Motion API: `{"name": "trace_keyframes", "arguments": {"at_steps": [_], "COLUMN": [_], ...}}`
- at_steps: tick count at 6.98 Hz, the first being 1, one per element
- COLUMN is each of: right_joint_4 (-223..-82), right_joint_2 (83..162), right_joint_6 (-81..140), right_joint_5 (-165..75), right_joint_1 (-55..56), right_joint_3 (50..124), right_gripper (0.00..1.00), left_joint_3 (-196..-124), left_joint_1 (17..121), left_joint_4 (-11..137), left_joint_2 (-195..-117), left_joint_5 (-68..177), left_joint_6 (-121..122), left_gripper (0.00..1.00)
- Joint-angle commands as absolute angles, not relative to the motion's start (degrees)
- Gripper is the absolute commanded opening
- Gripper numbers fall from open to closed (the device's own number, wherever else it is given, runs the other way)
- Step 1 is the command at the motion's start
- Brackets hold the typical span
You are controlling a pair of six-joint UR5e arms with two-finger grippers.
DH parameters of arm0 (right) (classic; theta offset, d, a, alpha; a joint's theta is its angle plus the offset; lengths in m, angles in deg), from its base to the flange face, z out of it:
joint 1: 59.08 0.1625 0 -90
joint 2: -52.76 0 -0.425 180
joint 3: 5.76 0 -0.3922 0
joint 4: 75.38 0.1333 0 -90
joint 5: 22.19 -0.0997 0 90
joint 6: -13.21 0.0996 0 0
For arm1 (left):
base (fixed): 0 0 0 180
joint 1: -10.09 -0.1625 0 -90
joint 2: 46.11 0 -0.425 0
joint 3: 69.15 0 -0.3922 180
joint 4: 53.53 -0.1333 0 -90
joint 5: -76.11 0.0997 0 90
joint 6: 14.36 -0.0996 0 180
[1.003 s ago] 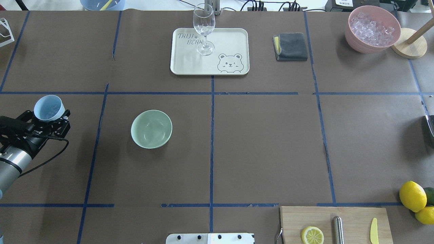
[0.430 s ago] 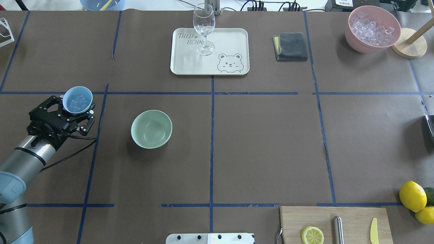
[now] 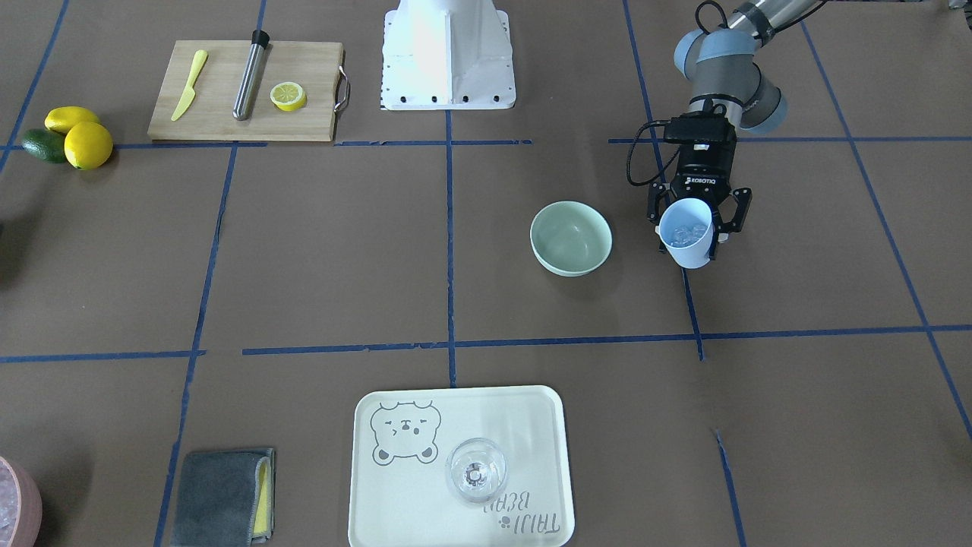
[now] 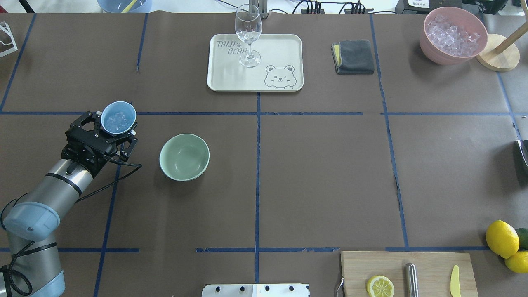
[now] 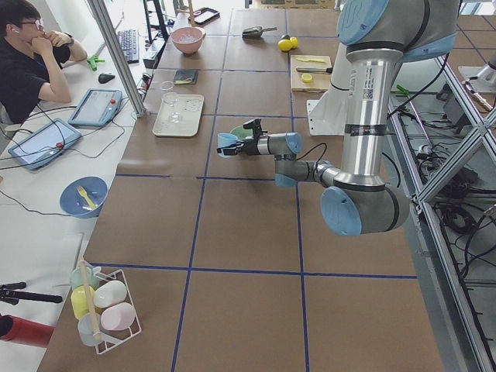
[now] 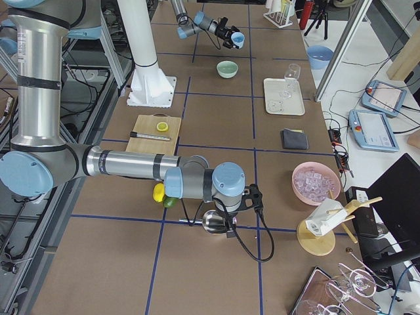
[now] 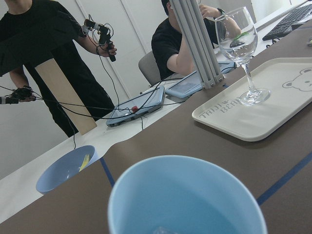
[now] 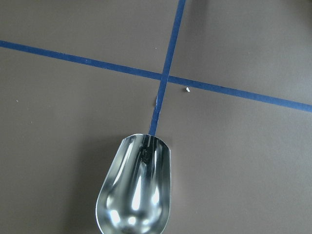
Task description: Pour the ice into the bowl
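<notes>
Right now your left gripper [image 4: 116,126] is clamped around the light blue cup [image 3: 692,254]. It stands near upright, mouth up, ice [image 4: 117,120] inside, beside the mint bowl [image 4: 184,157], not over it.

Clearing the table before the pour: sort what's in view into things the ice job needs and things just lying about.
Needed: left tool, the light blue cup it holds, ice inside, green bowl.

Lying about: wine glass, tray, grey cloth, pink container, lemons, cutting board, metal scoop.
</notes>
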State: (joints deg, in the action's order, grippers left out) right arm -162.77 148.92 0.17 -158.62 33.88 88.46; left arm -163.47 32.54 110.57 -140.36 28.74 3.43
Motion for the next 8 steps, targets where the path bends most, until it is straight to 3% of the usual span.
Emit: {"name": "trace_keyframes", "arguments": {"at_steps": [1,8], "right_joint_4": [-162.7,-162.7], "right_joint_2": [149.3,149.1], "right_joint_6": [0.3,0.6], "right_joint_5": [-158.6,-158.7], "right_joint_1": [34.2,34.5], "right_joint_3": [88.5,88.5], "right_gripper": [1.0,1.0], "left_joint_3": [-163.8,-162.3], "left_joint_1": [32.4,27.1], "left_joint_4": [107.2,97.6], "left_joint_2": [-141.7,-148.8], "left_joint_5": [31.0,39.9], "left_joint_6": [-9.1,-41.5], "left_gripper": [0.0,0.0]}}
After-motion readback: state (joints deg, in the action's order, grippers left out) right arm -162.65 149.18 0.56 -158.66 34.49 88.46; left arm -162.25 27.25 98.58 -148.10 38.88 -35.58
